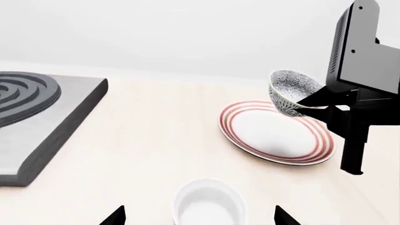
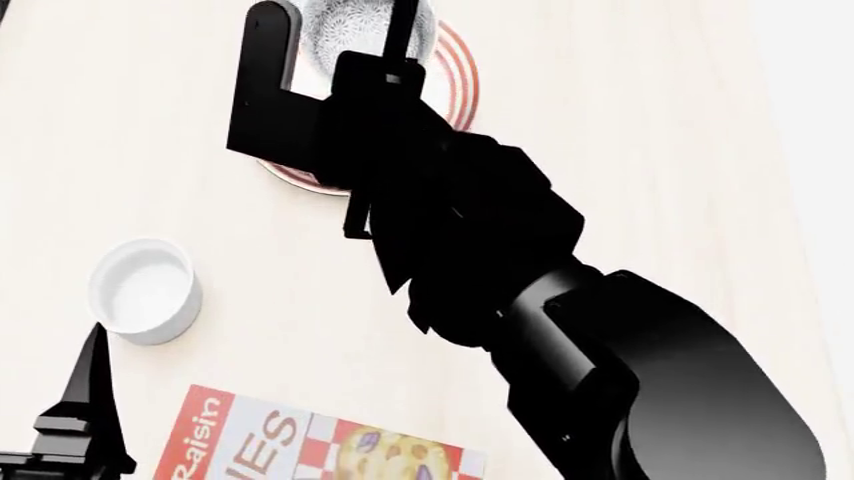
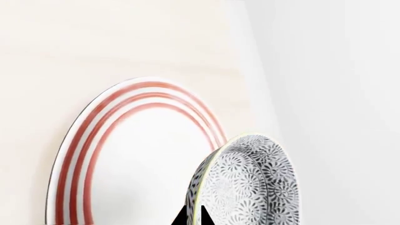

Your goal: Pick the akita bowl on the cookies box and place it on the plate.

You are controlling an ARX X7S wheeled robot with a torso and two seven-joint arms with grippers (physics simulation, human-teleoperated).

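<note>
Black and bulky, the right arm fills the head view, and its gripper has its jaws closed on the rim of the bowl, one finger inside and one outside, holding it above the plate. From the left wrist the bowl shows tilted, over the plate's far edge and seemingly clear of it. I judge the risk is in the release: let go while tilted and off-centre, it could roll off the rim onto the table, or slip early from so thin a pinch. Only the left wrist view shows that gap and tilt, plus the stove; only the head view shows the box, now bare. The cup sits near the left gripper, whose jaws stand wide apart, holding nothing.
</note>
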